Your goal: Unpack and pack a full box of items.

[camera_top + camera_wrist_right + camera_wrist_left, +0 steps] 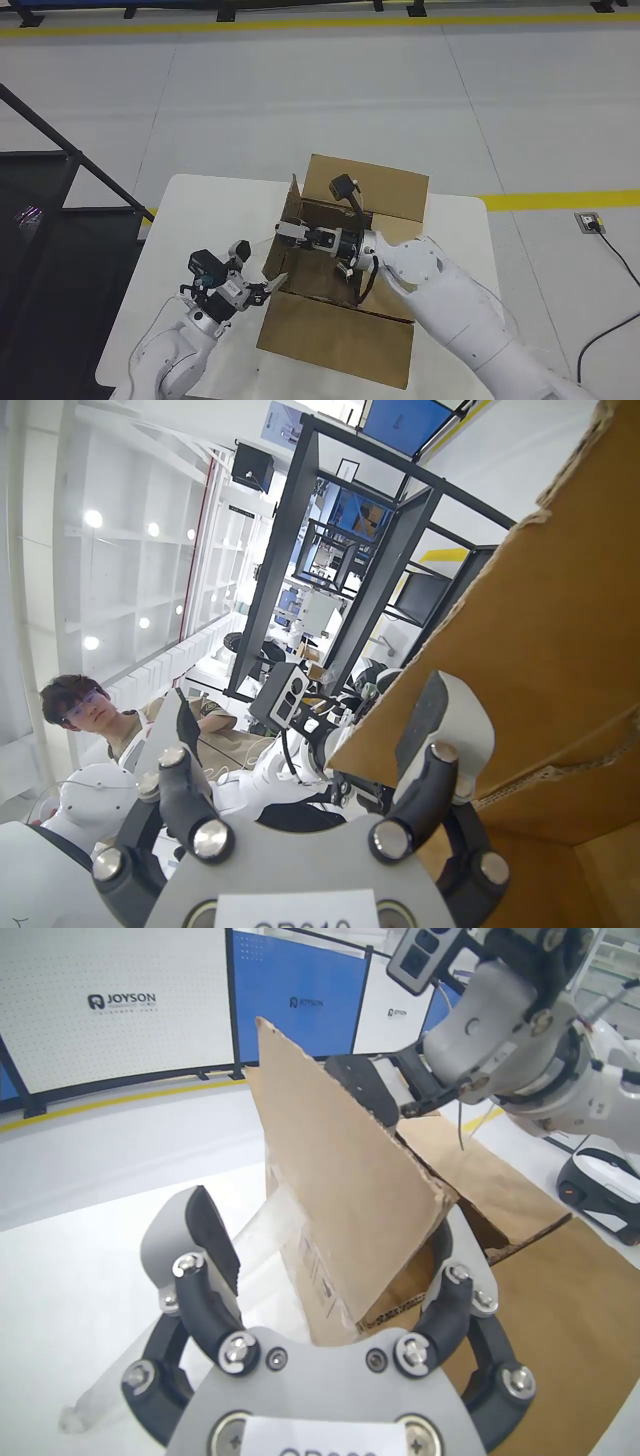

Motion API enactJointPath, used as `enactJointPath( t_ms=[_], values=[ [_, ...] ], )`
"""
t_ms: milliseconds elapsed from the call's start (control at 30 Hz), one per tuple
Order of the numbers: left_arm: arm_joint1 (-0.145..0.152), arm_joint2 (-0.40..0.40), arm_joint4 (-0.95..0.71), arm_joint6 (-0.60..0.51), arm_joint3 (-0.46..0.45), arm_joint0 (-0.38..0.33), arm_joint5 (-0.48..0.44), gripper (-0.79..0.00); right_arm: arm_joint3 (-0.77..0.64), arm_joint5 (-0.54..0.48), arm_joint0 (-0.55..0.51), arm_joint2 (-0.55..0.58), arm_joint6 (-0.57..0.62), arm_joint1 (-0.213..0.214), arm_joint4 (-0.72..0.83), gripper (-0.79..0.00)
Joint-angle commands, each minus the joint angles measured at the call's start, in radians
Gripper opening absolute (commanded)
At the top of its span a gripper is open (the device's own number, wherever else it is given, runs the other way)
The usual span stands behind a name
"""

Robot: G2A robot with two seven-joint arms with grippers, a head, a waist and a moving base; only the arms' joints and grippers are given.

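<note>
Overhead, mid-frame on the table [200, 215]: box [340, 335]; left gripper [265, 293] at the lower end of its upright side flap [291, 205], right gripper [290, 233] further up, inside. From the left wrist: wide open astride that flap's corner, gripping nothing. From the right wrist: likewise open, one finger [440, 720] against cardboard. Probably risks creasing the flap or dragging the box if closed askew.

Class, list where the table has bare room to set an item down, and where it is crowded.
Widest bare patch: table between its far-left corner and the box. A narrower strip lies right of the box's far flap. Crowded: the box's left wall, where the left gripper and right gripper meet the side flap.
</note>
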Motion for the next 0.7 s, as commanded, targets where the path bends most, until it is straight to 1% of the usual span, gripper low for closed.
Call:
enactJointPath(
  t_ms=[0, 200, 333, 500, 567, 667],
  values=[
    [0.001, -0.020, -0.012, 0.003, -0.003, 0.014, 0.010, 0.000, 0.001, -0.018, -0.002, 0.003, 0.012, -0.003, 0.000, 0.000],
    [0.006, -0.092, -0.034, 0.007, -0.001, 0.051, 0.032, 0.000, -0.031, -0.054, -0.030, 0.042, 0.042, 0.005, -0.011, 0.000],
    [0.010, -0.138, -0.051, 0.006, 0.003, 0.075, 0.032, 0.000, -0.105, -0.100, -0.082, 0.111, 0.038, 0.029, -0.052, 0.000],
    [0.015, -0.186, -0.059, -0.016, 0.029, 0.102, 0.033, 0.000, -0.300, -0.117, -0.216, 0.246, 0.029, 0.079, -0.163, 0.000],
    [0.016, -0.192, -0.073, -0.050, 0.057, 0.094, 0.017, 0.000, -0.389, -0.109, -0.282, 0.302, 0.033, 0.097, -0.202, 0.000],
    [0.016, -0.187, -0.084, -0.098, 0.115, 0.063, 0.001, 0.000, -0.508, -0.097, -0.378, 0.378, 0.031, 0.120, -0.256, 0.000]
  ],
)
